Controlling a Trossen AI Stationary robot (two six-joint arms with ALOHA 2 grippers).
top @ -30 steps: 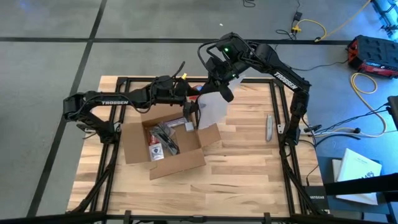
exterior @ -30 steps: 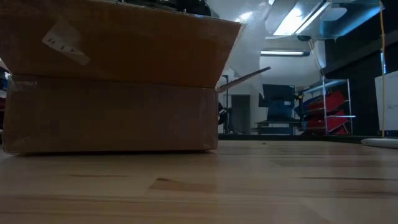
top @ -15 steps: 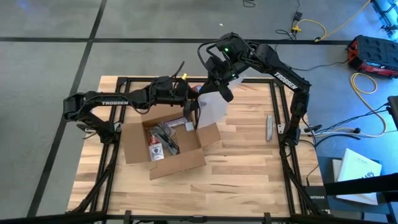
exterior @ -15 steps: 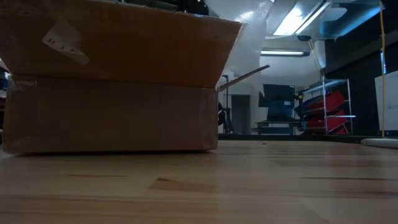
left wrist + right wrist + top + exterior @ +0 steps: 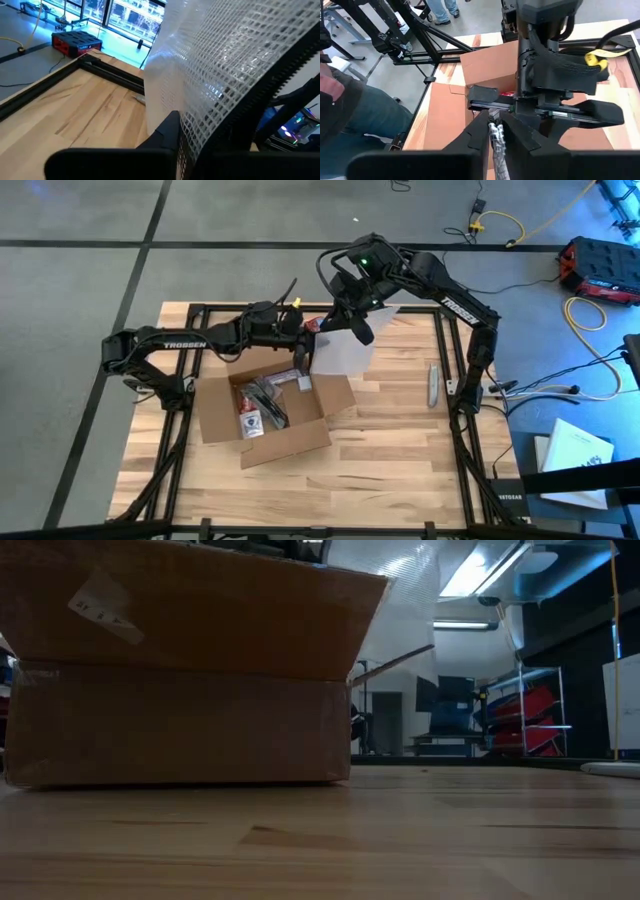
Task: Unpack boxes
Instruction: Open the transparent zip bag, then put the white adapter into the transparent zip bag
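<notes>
At 12 o'clock of box [image 5: 268, 413], keep L claw clamped on bag [image 5: 341, 352], open R claw; lift clear w/o tearing.

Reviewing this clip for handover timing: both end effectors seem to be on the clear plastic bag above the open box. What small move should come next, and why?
Probably the right end effector should open and back off. The left end effector has shut on the plastic bag, which hangs over the far edge of the cardboard box, while the right one pinches the bag's top edge. Once it is freed, the left arm could carry the bag to bare table.
</notes>
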